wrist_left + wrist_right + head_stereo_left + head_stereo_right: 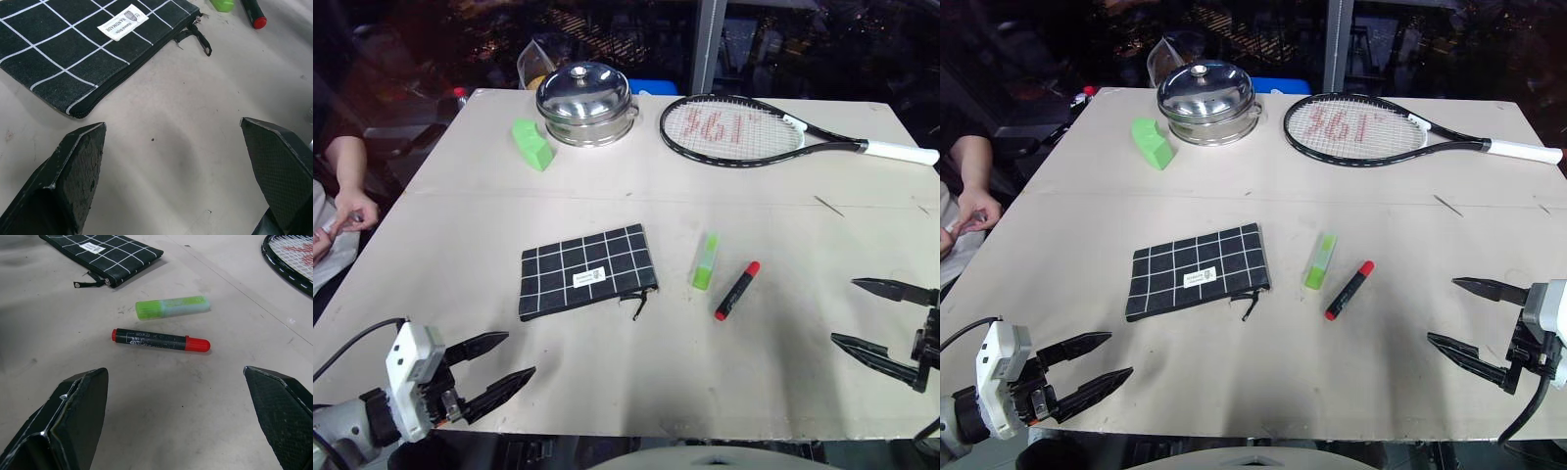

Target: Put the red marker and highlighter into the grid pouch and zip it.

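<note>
I see the pouch (588,272) lying flat mid-table, highlighter (706,261) and marker (737,291) just right of it. My left gripper (502,364) and right gripper (868,314) both gape wide, empty.

My left gripper (492,370): two black fingers, long and tapering to sharp wedge points, their faces matte and scuffed, pale wear along the edges. Behind them sat a white boxy housing (412,380) with rounded corners and a small round opening on its front, mounted on a dark mechanism with a spot of red. Further back came a grey rounded wrist section (337,431); a thin black cable (352,344) arched over it.

My right gripper (1469,315): the same pair of black pointed fingers, fine cross-hatch texture on an inner pad (283,411). White housing (1549,311) above a black bracket; a black cable (1528,416) looped down beneath
</note>
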Robot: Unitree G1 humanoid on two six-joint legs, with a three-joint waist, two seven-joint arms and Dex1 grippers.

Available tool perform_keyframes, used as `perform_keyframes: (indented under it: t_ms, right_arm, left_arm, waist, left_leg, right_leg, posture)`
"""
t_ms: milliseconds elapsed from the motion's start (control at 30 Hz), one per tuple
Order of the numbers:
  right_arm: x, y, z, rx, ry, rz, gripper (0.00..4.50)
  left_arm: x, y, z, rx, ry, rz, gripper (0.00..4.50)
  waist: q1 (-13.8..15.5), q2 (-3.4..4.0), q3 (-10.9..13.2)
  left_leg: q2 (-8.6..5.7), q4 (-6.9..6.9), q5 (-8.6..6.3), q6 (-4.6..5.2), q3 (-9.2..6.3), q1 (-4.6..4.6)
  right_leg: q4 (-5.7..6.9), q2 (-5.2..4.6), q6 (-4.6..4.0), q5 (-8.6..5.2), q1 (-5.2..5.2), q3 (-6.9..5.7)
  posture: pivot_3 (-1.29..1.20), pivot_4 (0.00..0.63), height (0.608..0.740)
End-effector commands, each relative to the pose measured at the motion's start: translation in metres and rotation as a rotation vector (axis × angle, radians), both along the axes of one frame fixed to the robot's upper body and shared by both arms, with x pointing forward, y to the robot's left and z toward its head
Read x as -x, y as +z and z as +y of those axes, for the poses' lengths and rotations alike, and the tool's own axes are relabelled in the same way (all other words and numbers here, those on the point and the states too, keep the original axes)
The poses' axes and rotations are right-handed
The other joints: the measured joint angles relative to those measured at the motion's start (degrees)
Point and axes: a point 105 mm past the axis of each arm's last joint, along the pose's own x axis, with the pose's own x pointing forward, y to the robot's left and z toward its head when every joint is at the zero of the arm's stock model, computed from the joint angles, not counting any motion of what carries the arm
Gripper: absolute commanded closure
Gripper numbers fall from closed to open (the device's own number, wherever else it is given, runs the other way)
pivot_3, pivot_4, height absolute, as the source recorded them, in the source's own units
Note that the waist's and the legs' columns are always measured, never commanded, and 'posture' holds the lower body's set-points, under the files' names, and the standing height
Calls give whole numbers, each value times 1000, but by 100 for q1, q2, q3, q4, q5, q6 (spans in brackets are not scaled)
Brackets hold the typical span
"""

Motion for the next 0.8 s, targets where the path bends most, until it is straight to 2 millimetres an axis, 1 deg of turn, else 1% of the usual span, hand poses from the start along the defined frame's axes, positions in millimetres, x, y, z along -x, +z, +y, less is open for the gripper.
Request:
perform_keyframes:
  t_ms: [33, 100, 200, 267, 300, 367, 400, 500, 600, 667, 733, 800]
  right_arm:
    - [0, 6, 8, -26, 26, -50, 0]
    - [-1, 12, 21, -86, 52, -84, 0]
    - [1, 19, 32, -132, 90, -116, 0]
    - [5, 22, 40, -142, 125, -123, 0]
    - [7, 23, 44, -144, 148, -124, 0]
    - [11, 25, 52, -146, 190, -128, 0]
    - [12, 26, 55, -147, 207, -136, 0]
    - [16, 26, 63, -144, 241, -140, 0]
    - [19, 23, 66, -137, 250, -132, 0]
    - [21, 21, 68, -141, 248, -128, 0]
    - [24, 20, 70, -142, 243, -126, 0]
    - [25, 21, 72, -148, 233, -129, 0]
  left_arm:
    - [-17, 9, -6, 30, 18, -61, 35]
    - [-37, 21, -15, 81, 46, -117, 35]
    - [-50, 30, -13, 83, 86, -157, 35]
    - [-54, 31, -8, -32, 71, -221, 35]
    - [-59, 32, 0, -137, 68, -291, 35]
    - [-69, 32, 19, -414, 42, -425, 35]
    - [-71, 32, 25, -511, 2, -483, 35]
    - [-74, 27, 40, -684, -132, -586, 35]
    - [-83, 20, 50, -810, -201, -664, 35]
    - [-93, 16, 52, -859, -229, -707, 35]
    - [-101, 10, 48, -897, -286, -748, 35]
    - [-109, 2, 37, -919, -368, -805, 35]
  waist:
    - [0, 0, 0]
    - [50, 4, 2]
    - [87, 9, 2]
    - [79, 9, 0]
    - [43, 3, 1]
    - [64, 5, 1]
    - [92, 5, 1]
    - [129, 8, -1]
    - [145, 7, -3]
    - [149, 5, -3]
    - [146, 4, -3]
    - [149, 4, -4]
  left_leg:
    - [0, 0, 0, 0, 0, 0]
    - [0, -2, 0, 0, 0, 1]
    - [0, 5, 0, 0, -5, -1]
    - [0, 4, 1, 0, -3, 0]
    - [0, 4, 1, 1, -2, 0]
    - [-3, 0, -3, 4, 3, -2]
    - [-4, -1, -3, 2, 2, 0]
    - [4, 0, -4, 0, 1, 5]
    - [1, -2, -5, 0, 3, 0]
    - [-2, -4, -6, 2, 4, -6]
    - [-7, -12, -7, 5, 7, -9]
    - [-8, -15, -8, 8, 8, -11]
  right_leg:
    - [0, 0, 0, 0, 0, 0]
    - [-1, 0, 0, 0, 1, -1]
    - [10, -3, 0, 0, 1, -10]
    - [11, -1, 0, 1, 3, -9]
    - [11, 0, 0, 1, 3, -8]
    - [5, 4, -7, 5, 8, -8]
    - [7, 8, -15, 8, 8, -9]
    - [8, 10, -23, 9, 3, -10]
    - [4, -5, -24, 9, 0, -10]
    - [-1, -14, -25, 9, -1, -14]
    - [-7, -25, -25, 10, 0, -18]
    - [-10, -27, -25, 10, 0, -19]
  posture:
    - [0, 150, 740]
    - [0, 150, 740]
    - [0, 150, 740]
    - [0, 150, 740]
    - [0, 150, 740]
    - [0, 150, 740]
    - [0, 150, 740]
    - [0, 150, 740]
    - [0, 150, 740]
    - [0, 150, 740]
    - [0, 150, 740]
    - [0, 150, 740]
